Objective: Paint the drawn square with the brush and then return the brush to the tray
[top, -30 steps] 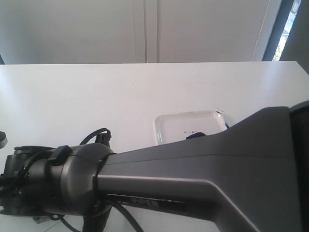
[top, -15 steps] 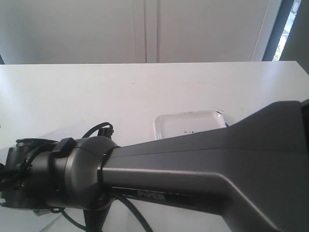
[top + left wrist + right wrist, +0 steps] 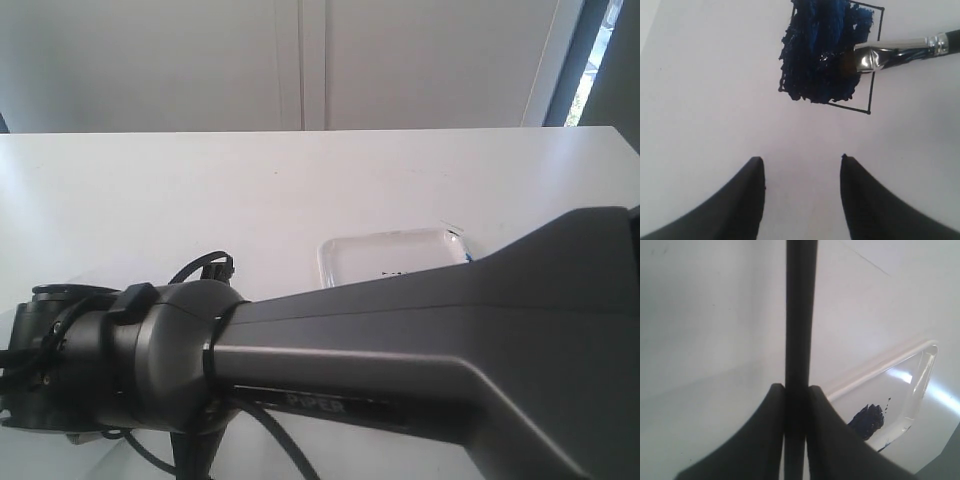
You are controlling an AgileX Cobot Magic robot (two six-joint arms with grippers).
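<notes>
In the left wrist view the drawn square point(image 3: 821, 60) is a thin black outline largely covered by ragged dark-blue paint. The brush point(image 3: 892, 52) lies across its edge, silver ferrule showing and dark bristles resting on the painted patch. My left gripper point(image 3: 801, 162) hovers open just short of the square, with nothing between its fingers. In the right wrist view my right gripper point(image 3: 796, 387) is shut on the brush's black handle point(image 3: 801, 315). The glossy clear tray point(image 3: 922, 375) with its navy paint puddle point(image 3: 867, 420) lies beside it. The tray point(image 3: 385, 252) is partly hidden in the exterior view.
The right arm's big grey link point(image 3: 420, 350) crosses the front of the exterior view, its wrist point(image 3: 90, 370) at the lower left. White paper point(image 3: 710, 100) surrounds the square. The white table point(image 3: 200, 200) runs back to a wall.
The right arm's wrist has shifted slightly right and upward in the exterior view. The arm now covers the tray's paint puddle. Over the last half second it has barely moved.
</notes>
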